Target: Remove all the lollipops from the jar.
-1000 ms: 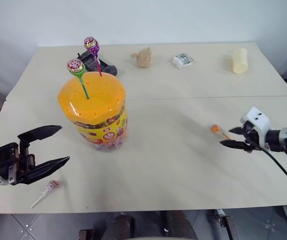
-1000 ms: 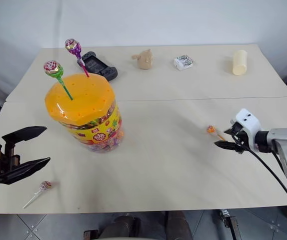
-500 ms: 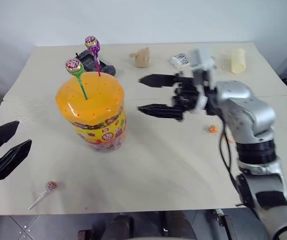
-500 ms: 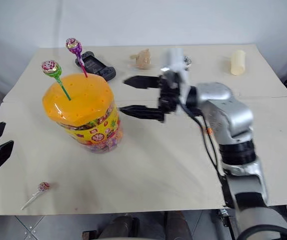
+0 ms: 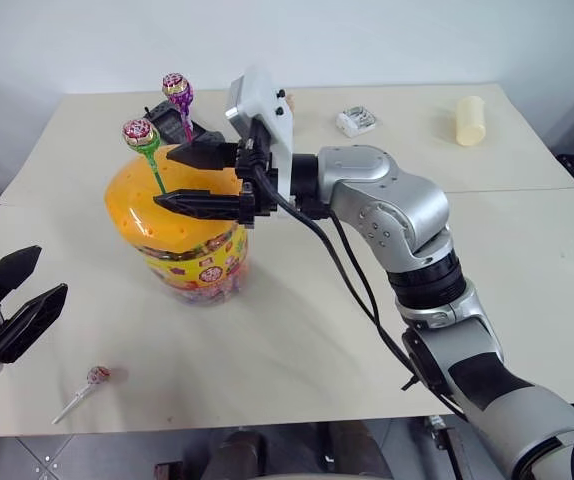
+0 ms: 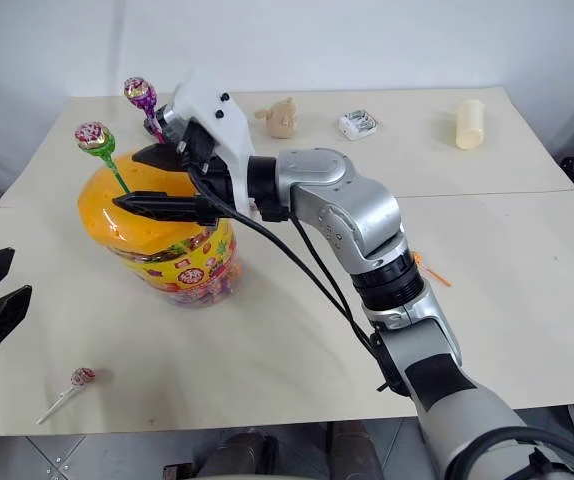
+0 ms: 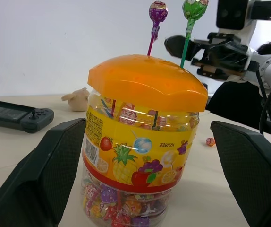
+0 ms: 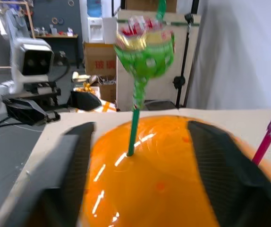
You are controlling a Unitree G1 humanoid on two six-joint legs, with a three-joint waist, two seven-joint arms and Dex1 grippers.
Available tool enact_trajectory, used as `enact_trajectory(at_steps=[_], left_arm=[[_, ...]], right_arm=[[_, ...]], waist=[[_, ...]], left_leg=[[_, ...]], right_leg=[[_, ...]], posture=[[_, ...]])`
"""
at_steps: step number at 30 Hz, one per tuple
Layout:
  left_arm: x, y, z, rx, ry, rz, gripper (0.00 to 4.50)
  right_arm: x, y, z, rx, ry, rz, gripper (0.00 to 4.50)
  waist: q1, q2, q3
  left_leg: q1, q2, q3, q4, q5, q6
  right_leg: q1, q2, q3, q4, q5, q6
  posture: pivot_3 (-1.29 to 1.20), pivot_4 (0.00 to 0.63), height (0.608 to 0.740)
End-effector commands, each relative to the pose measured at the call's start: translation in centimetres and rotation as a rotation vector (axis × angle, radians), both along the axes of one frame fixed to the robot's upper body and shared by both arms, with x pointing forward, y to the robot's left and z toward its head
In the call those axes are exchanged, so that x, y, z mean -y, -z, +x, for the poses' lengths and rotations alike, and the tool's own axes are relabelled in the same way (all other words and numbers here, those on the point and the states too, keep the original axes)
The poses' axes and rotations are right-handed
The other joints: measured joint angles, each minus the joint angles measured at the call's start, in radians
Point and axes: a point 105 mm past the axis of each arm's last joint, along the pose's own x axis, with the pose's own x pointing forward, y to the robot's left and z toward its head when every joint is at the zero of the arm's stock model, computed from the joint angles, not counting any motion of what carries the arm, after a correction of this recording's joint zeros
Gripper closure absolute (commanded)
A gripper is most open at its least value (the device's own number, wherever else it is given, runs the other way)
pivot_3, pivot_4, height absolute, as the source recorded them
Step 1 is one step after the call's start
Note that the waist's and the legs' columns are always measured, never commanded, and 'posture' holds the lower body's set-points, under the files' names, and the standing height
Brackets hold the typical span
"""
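I've got my right claw (image 5: 179, 176) apart astride the green-stick lollipop (image 5: 139, 134) (featherlight, thin stick): pinch low, near the jar (image 5: 182, 235) lid.

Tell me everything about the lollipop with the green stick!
The green-stick lollipop has a round head in a pink-patterned wrapper with a green collar beneath. Its thin green stick leans slightly and pokes into a hole in the jar's domed orange lid. The right pincer's black fingers flank the stick without touching it.
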Motion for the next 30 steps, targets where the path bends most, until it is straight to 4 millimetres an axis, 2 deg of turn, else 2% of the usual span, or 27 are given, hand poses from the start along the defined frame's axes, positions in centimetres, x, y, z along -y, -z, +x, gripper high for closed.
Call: enact_trajectory(at_steps=[1, 6, 11, 13, 15, 19, 21, 22, 23, 25, 26, 30], left_arm=[[0.3, -1.0, -0.1, 0.041, 0.006, 0.028, 0.00], [1.0, -1.6, 0.1, 0.061, 0.042, 0.035, 0.00], [2.3, -2.7, 0.4, 0.094, 0.107, 0.046, 0.00], [3.1, -3.1, 0.5, 0.100, 0.150, 0.072, 0.00], [3.9, -3.3, 0.6, 0.100, 0.192, 0.103, 0.00], [6.2, -3.2, 0.3, 0.089, 0.305, 0.219, 0.00], [6.8, -2.9, 0.1, 0.072, 0.335, 0.250, 0.00], [7.1, -2.5, 0.0, 0.053, 0.353, 0.287, 0.00], [7.2, -1.8, -0.1, 0.022, 0.368, 0.337, 0.00], [7.3, -0.6, -0.3, -0.020, 0.379, 0.407, 0.00], [7.2, -0.3, -0.5, -0.037, 0.390, 0.403, 0.00], [7.2, 0.1, -0.7, -0.057, 0.413, 0.388, 0.00]], right_arm=[[-1.1, -1.5, -1.2, 0.046, -0.036, 0.022, 2.68], [-1.1, -2.5, -1.4, 0.041, -0.065, 0.085, 4.42], [2.0, -6.3, -1.9, 0.041, -0.190, 0.320, 4.47], [4.8, -7.9, -0.8, 0.068, -0.144, 0.410, 4.47], [7.5, -8.5, 0.7, 0.068, -0.058, 0.422, 4.47], [15.5, -5.4, 5.4, 0.075, 0.324, 0.145, 4.47], [18.4, -3.9, 6.6, 0.065, 0.449, 0.038, 4.47], [21.1, -2.4, 7.4, 0.062, 0.560, -0.053, 4.47], [25.4, 0.2, 8.4, 0.020, 0.739, -0.199, 4.47], [31.4, 3.6, 8.3, -0.019, 0.941, -0.429, 4.47], [33.6, 5.3, 7.6, -0.040, 0.991, -0.527, 4.47], [37.3, 9.1, 6.1, -0.110, 1.056, -0.704, 4.47]], waist=[[-0.001, 0.000, 0.000], [-0.003, 0.000, 0.000], [0.000, 0.000, 0.000], [0.001, 0.000, 0.000], [0.003, 0.000, 0.000], [0.009, 0.000, 0.000], [0.006, 0.000, 0.000], [0.002, 0.000, 0.000], [0.001, 0.001, 0.000], [0.004, 0.002, 0.001], [0.005, 0.003, 0.002], [-0.003, 0.006, 0.004]], left_leg=[[0.000, 0.000, 0.000, 0.000, 0.000, 0.000], [0.000, 0.000, 0.000, 0.000, 0.000, 0.000], [0.000, 0.000, 0.000, 0.000, 0.000, 0.000], [0.000, 0.000, 0.000, 0.000, 0.000, 0.000], [0.000, 0.000, -0.001, 0.000, 0.000, 0.000], [-0.001, -0.002, -0.001, 0.000, 0.000, 0.002], [-0.001, -0.003, 0.000, -0.001, -0.001, 0.003], [-0.001, -0.002, 0.001, -0.002, -0.001, 0.003], [-0.001, -0.002, 0.002, -0.003, -0.001, 0.003], [-0.001, 0.000, 0.003, -0.004, -0.001, 0.002], [-0.002, 0.000, 0.003, -0.005, -0.001, 0.002], [-0.002, 0.001, 0.007, -0.003, -0.002, 0.003]], right_leg=[[0.000, 0.000, 0.000, 0.000, 0.000, 0.000], [0.000, 0.000, 0.000, 0.000, 0.000, 0.000], [0.000, 0.000, 0.000, 0.000, 0.000, 0.000], [0.000, 0.000, 0.000, 0.000, 0.000, 0.000], [0.001, 0.000, -0.001, 0.000, 0.000, 0.000], [0.001, -0.002, -0.001, -0.001, 0.000, 0.000], [0.001, -0.003, 0.000, -0.002, 0.000, 0.000], [0.001, -0.002, 0.001, -0.003, 0.000, 0.000], [0.000, -0.002, 0.001, -0.004, 0.000, 0.000], [-0.001, -0.001, 0.001, -0.005, 0.000, 0.000], [-0.001, -0.001, 0.001, -0.006, 0.000, 0.000], [-0.003, 0.000, 0.002, -0.006, 0.000, 0.000]], posture=[[0.00, 0.150, 0.740], [0.00, 0.150, 0.740], [0.00, 0.150, 0.740], [0.00, 0.150, 0.740], [0.00, 0.150, 0.740], [0.00, 0.150, 0.740], [0.00, 0.150, 0.740], [0.00, 0.150, 0.740], [0.00, 0.150, 0.740], [0.00, 0.150, 0.740], [0.00, 0.150, 0.740], [0.00, 0.150, 0.740]])
